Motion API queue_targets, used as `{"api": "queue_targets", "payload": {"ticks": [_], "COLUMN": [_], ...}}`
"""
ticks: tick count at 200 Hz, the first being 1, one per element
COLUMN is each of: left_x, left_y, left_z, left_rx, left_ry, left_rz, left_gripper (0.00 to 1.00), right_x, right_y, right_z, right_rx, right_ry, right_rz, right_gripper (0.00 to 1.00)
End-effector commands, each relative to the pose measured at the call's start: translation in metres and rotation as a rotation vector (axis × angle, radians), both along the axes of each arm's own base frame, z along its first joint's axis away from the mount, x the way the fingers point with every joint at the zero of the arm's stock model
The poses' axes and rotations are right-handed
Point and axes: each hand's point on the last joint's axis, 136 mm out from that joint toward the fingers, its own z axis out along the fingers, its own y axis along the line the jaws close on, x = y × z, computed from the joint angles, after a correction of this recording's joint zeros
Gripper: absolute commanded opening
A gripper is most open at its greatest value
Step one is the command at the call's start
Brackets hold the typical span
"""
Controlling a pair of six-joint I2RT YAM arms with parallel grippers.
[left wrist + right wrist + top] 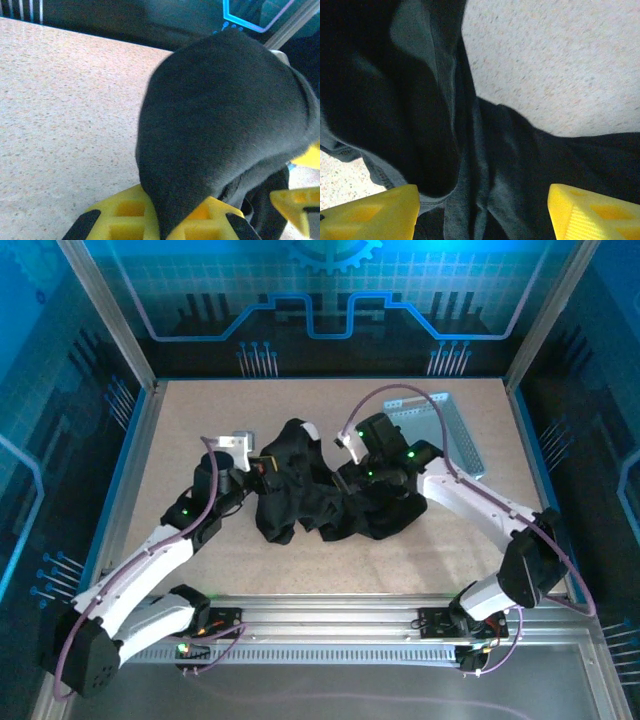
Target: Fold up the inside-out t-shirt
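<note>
I saw the black t-shirt bunched, long axis left-to-right across the tabletop, left pincer nipping its cloth, right pincer wide.

My left gripper pinches the t-shirt. My right gripper hangs with fingers spread wide; both arms reach forward and inward.
</note>
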Motion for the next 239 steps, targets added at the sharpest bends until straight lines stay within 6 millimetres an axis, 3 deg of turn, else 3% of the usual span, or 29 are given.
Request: {"api": "queue_targets", "payload": {"ticks": [1,36,83,96,136,146,155,180,209,225,239], "left_x": [0.002,0.002,0.008,0.010,0.018,0.020,0.023,0.029,0.028,0.017,0.004], "left_y": [0.018,0.025,0.029,0.029,0.033,0.035,0.036,0.038,0.042,0.043,0.044], "left_z": [-0.003,-0.010,-0.007,-0.005,0.011,0.020,0.034,0.089,0.186,0.246,0.295], "left_rx": [-0.018,-0.023,-0.023,-0.024,-0.042,-0.051,-0.059,-0.074,-0.094,-0.124,-0.155], "left_ry": [-0.010,0.008,0.013,0.015,0.002,-0.009,-0.032,-0.126,-0.299,-0.419,-0.517], "left_rz": [0.088,0.116,0.139,0.144,0.174,0.184,0.190,0.190,0.189,0.172,0.149], "left_gripper": [0.00,0.00,0.00,0.00,0.00,0.00,0.00,0.00,0.00,0.00,0.00], "right_x": [0.009,0.003,-0.008,-0.009,0.003,0.007,0.010,0.015,0.010,-0.003,-0.016], "right_y": [0.014,0.010,0.014,0.014,-0.005,-0.013,-0.021,-0.046,-0.075,-0.087,-0.090], "right_z": [-0.011,-0.048,-0.077,-0.079,-0.058,-0.040,-0.017,0.079,0.212,0.289,0.342], "right_rx": [0.090,0.054,0.063,0.070,0.020,0.015,0.011,0.076,0.165,0.244,0.322], "right_ry": [-0.005,0.069,0.149,0.158,0.082,0.034,-0.022,-0.211,-0.470,-0.601,-0.681], "right_rz": [-0.015,-0.026,-0.013,-0.014,-0.092,-0.114,-0.134,-0.191,-0.259,-0.276,-0.260], "right_gripper": [0.70,0.71,0.68,0.59,0.11,0.02,0.00,0.00,0.00,0.00,0.00]}}
